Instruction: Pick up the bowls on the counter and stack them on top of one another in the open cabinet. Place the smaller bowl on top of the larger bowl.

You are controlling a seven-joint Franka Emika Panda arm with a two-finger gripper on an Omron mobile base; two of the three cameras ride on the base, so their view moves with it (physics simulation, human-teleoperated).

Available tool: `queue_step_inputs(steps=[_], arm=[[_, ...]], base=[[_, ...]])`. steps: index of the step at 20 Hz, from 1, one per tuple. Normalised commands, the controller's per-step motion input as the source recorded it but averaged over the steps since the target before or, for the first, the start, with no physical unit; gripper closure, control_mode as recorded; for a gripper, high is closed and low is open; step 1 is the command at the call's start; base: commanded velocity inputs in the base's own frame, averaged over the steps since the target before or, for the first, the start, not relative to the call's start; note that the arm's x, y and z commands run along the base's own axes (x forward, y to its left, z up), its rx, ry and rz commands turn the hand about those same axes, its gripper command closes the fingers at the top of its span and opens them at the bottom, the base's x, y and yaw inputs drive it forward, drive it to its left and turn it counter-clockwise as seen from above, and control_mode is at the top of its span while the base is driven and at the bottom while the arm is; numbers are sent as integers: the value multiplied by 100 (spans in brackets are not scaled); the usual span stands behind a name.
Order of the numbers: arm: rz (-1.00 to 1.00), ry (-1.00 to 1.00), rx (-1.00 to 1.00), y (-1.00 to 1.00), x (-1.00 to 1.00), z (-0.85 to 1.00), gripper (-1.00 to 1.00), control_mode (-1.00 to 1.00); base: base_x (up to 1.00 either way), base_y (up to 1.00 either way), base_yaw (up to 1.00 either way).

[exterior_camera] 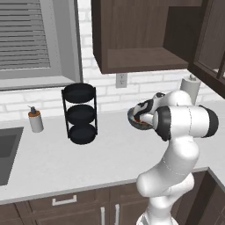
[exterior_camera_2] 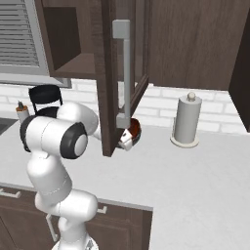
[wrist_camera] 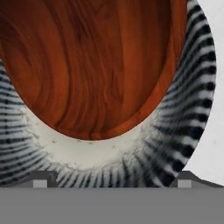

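The smaller bowl (wrist_camera: 92, 65), glossy red-brown like wood, rests inside the larger bowl (wrist_camera: 183, 109), which has a striped dark grey outside and dark stripes inside too, around a pale bottom. The nested pair is low over the counter (exterior_camera: 101, 158), below the open cabinet (exterior_camera: 145, 59); the grey rim (exterior_camera: 132, 117) shows beside the hand, and the pair (exterior_camera_2: 134, 131) peeks past the cabinet door (exterior_camera_2: 108, 78). My gripper (wrist_camera: 112, 181) hovers right at the grey bowl's rim, open, its fingertips (wrist_camera: 40, 180) spread wide. From the base cameras the gripper (exterior_camera: 140, 117) (exterior_camera_2: 125, 141) is partly hidden by the arm and door.
A black three-tier rack (exterior_camera: 80, 113) and a soap dispenser (exterior_camera: 35, 119) stand at the left, by the sink (exterior_camera: 6, 149). A paper towel roll (exterior_camera_2: 186, 119) stands at the right. The open glass-paned door with its metal handle (exterior_camera_2: 125, 73) hangs just over the bowls.
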Motion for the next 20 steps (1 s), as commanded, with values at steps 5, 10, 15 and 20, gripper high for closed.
queue_step_inputs(steps=[5, 10, 15, 20], arm=[[0, 0, 0, 6, 10, -23, 100, -100], [0, -1, 0, 0, 0, 2, 100, -100], [0, -20, 0, 1, -24, 59, 100, -100], [0, -28, 0, 3, -92, 91, 100, -100]], base=[[0, 0, 0], [0, 0, 0], [0, 0, 0], [0, 0, 0]])
